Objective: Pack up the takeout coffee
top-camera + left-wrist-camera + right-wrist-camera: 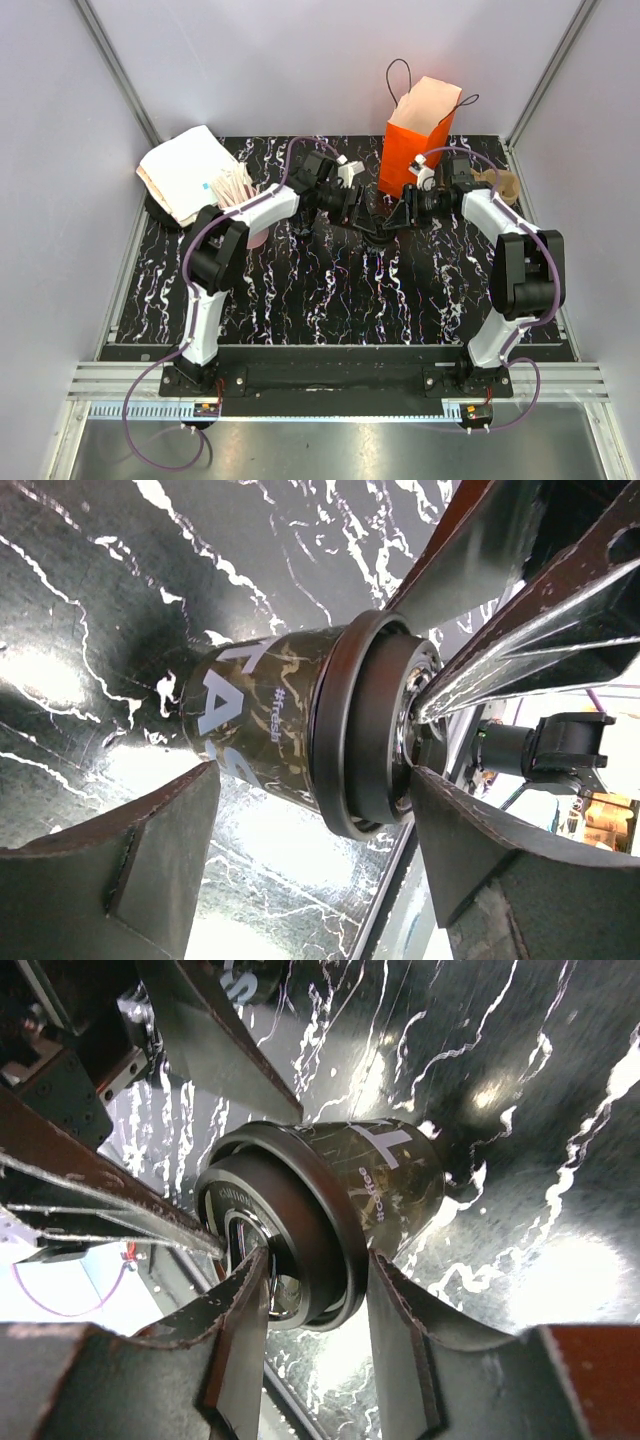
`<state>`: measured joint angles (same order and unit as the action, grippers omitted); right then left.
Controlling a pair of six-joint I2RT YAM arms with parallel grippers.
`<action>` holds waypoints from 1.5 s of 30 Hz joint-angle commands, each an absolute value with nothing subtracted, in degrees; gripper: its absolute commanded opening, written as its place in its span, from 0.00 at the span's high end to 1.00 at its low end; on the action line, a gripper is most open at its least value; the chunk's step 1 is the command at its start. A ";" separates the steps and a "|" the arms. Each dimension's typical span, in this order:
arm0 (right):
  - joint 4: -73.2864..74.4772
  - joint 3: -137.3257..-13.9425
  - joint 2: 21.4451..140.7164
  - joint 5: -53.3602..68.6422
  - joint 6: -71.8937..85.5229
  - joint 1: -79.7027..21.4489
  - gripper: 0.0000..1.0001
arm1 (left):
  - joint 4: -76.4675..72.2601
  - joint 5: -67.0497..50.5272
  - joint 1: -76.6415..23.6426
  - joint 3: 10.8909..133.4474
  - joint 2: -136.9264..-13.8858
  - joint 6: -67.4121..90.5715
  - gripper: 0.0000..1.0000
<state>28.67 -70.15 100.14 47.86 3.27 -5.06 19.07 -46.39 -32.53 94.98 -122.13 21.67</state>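
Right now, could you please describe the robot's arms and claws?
The left arm and right arm have white links, black joints and a purple cable each. The left claw and right claw are dark, wedge-shaped and scuffed.

The tabletop (330, 300) is black with white marbled veins and glossy enough to throw glare. An orange bag (410, 155) stands open towards the back, right of centre. Just in front of it, near the middle, the takeout coffee (260, 720) stands upright with its lid on. At the back left lies a stack of white paper (185, 170), with a pink cup of wooden sticks (233, 187) just beside it. A brown cardboard piece (506, 185) sits at the back right.
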 commanded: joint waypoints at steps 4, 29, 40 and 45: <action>39.54 -78.31 101.42 44.48 -5.52 -5.62 0.60 | 13.72 -51.85 -31.20 93.17 -117.95 23.38 0.16; 45.80 -78.05 105.47 41.57 -12.48 -5.54 0.61 | 9.32 -54.75 -30.32 89.65 -121.20 24.52 0.29; 44.65 -76.90 105.47 40.87 -12.66 -5.71 0.61 | 10.63 -53.88 -31.64 91.93 -124.54 24.52 0.34; 44.74 -76.82 105.47 40.87 -12.83 -5.63 0.61 | 10.90 -54.05 -31.73 93.16 -125.59 24.61 0.34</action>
<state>45.87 -77.84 105.10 43.13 -11.33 -5.30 12.03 -52.82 -31.46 90.24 -124.88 24.91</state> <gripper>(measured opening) 0.447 0.664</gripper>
